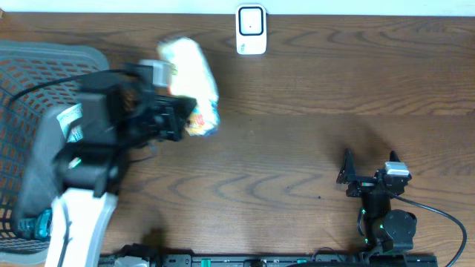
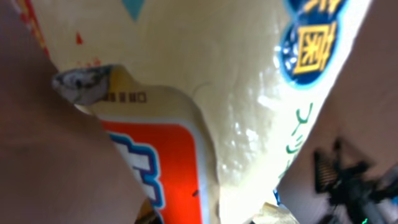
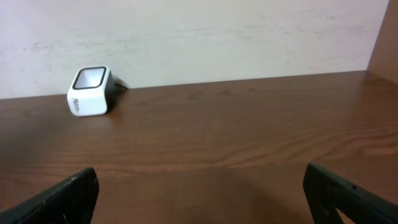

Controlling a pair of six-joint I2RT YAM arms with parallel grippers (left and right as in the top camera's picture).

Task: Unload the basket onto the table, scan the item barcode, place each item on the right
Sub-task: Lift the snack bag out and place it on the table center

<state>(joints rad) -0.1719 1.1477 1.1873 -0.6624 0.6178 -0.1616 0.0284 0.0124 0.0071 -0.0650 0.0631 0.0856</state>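
Item 1: left gripper (image 1: 184,113), count one. Fingers pressed together on the near-left side of the snack bag, pinching it. In the left wrist view the bag fills the frame, so the fingers themselves cannot be made out there.

Item 2: snack bag (image 1: 191,83), count one. Cream-yellow pack with an orange-red panel and blue-and-yellow print (image 2: 236,93). Seen from overhead, its long axis runs on a diagonal: one end points toward the far-left of the table, the other toward the near-right. It sits between the basket and the scanner, left of the scanner and apart from it. Its outline is blurred; it is lifted clear of the table.

Item 3: right gripper (image 1: 369,159), count one. Jaws spread wide, nothing between them (image 3: 202,205). Positioned at the near-right of the table, well apart from the bag, facing the far edge.

Item 4: scanner (image 1: 251,30), count one. White, upright, at the far edge of the table by the wall, window facing up.

Item 5: basket (image 1: 44,67), count one. Grey mesh, at the left edge, partly covered by the left arm.

Item 6: table (image 1: 297,148), count one. Dark wood grain
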